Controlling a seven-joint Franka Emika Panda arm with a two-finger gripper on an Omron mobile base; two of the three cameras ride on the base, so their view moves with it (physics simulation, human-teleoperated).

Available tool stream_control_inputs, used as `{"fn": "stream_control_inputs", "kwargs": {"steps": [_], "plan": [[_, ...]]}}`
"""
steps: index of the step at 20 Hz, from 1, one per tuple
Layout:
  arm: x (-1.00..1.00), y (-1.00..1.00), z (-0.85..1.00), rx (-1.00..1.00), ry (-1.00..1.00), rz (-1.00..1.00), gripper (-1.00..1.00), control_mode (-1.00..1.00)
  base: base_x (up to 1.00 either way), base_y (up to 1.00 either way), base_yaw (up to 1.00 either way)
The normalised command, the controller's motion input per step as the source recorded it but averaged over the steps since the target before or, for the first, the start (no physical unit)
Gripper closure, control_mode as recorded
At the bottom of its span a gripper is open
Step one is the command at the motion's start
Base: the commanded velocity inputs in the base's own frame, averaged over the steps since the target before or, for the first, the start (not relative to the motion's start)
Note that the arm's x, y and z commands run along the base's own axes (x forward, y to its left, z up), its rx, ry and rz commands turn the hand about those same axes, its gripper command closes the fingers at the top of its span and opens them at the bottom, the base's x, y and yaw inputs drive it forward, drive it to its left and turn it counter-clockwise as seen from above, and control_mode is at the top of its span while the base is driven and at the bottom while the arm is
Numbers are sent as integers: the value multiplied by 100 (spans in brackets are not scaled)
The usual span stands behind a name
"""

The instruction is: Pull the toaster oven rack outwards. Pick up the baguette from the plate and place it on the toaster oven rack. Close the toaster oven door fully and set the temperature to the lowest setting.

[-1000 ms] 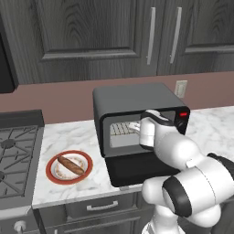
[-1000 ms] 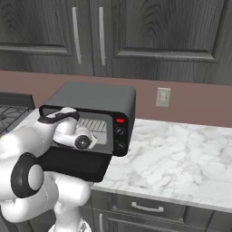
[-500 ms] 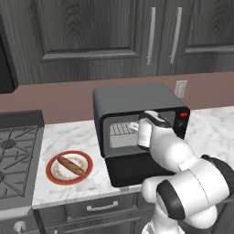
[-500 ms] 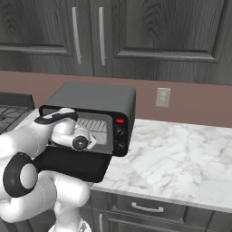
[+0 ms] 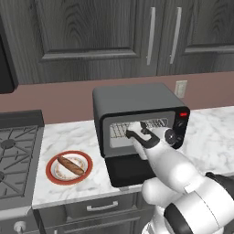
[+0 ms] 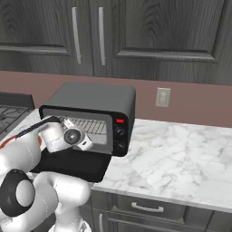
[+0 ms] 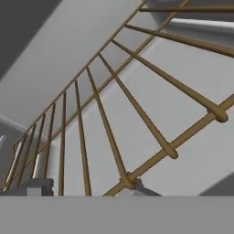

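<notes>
Your tool (image 7: pixel 87 189) reaches into the open toaster oven (image 5: pixel 137 103) on the marble surface (image 5: pixel 210 128), its fingertips (image 7: pixel 39 187) clenched on the front bar of the wire rack (image 7: pixel 137 114), which sits inside the cavity. The oven door (image 5: pixel 132 170) hangs open, folded down. At nine o'clock of the oven, well apart, the baguette (image 5: pixel 70 165) lies on the red-rimmed plate (image 5: pixel 52 176).

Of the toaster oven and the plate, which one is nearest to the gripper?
The toaster oven: the gripper reaches into its open front at the rack, while the plate lies apart, to its left.
</notes>
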Motion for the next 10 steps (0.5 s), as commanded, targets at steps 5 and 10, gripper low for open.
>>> {"fn": "stream_control_inputs", "kwargs": {"steps": [5,10], "plan": [[-60,0,-18,0,38,0,100,-100,0,0,0],[-69,0,-21,0,43,0,100,-100,0,0,0]]}}
